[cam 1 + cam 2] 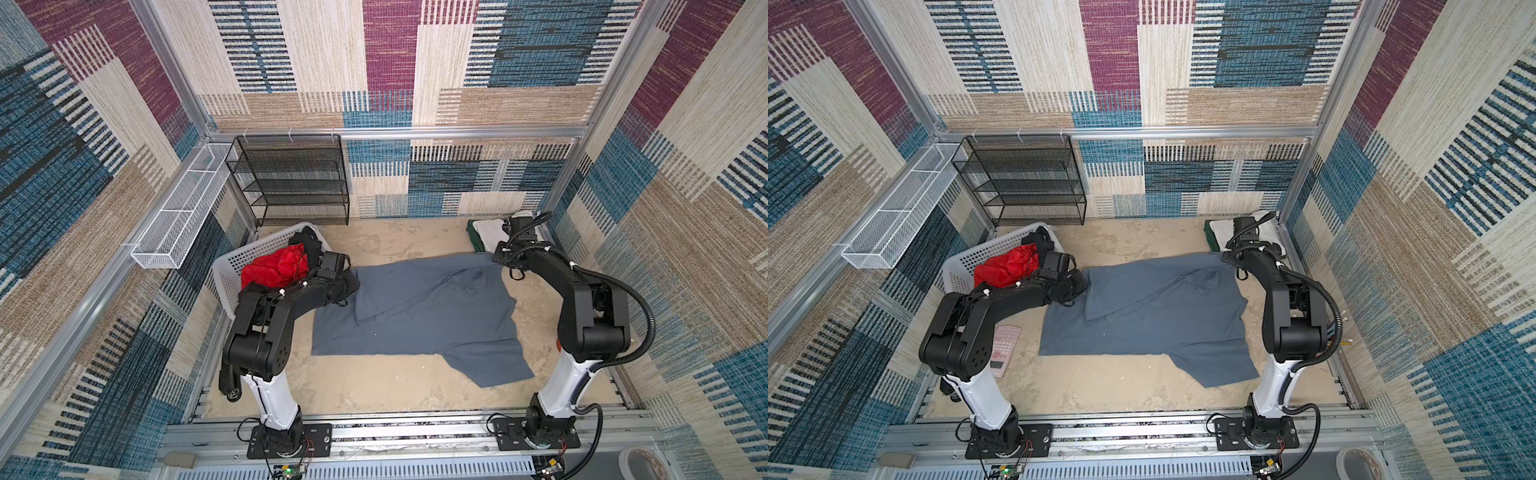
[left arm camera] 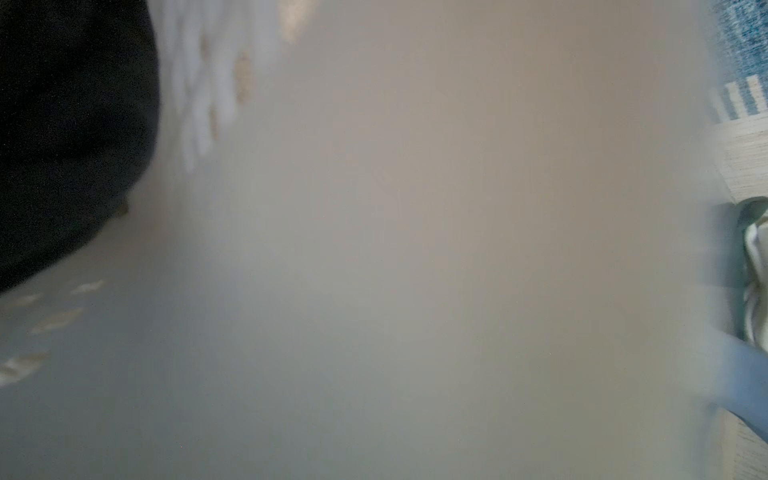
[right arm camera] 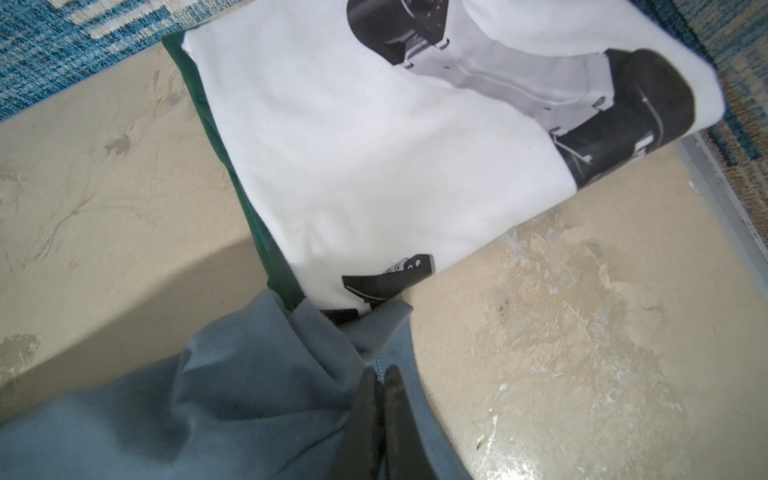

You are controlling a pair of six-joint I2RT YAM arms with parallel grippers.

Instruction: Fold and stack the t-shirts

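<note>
Right tool is pinched tight on a bunched fold at the far right corner of the grey shirt, its two dark fingers pressed together with cloth between them. Left tool sits at the shirt's far left corner, just beside the basket; the left wrist view is a blur, so I cannot tell whether it is wide, narrow or gripping.

The grey shirt lies spread over the middle of the counter, with a flap doubled over along its far left part and one sleeve trailing toward the near right corner. In the far right corner of the counter the white shirt, folded and showing black print, rests on the folded green shirt, whose edge peeks out along one side. The lifted grey cloth touches this stack's near edge.

The basket, at the far left corner, holds red cloth and black cloth. A pink calculator lies by the left edge.
</note>
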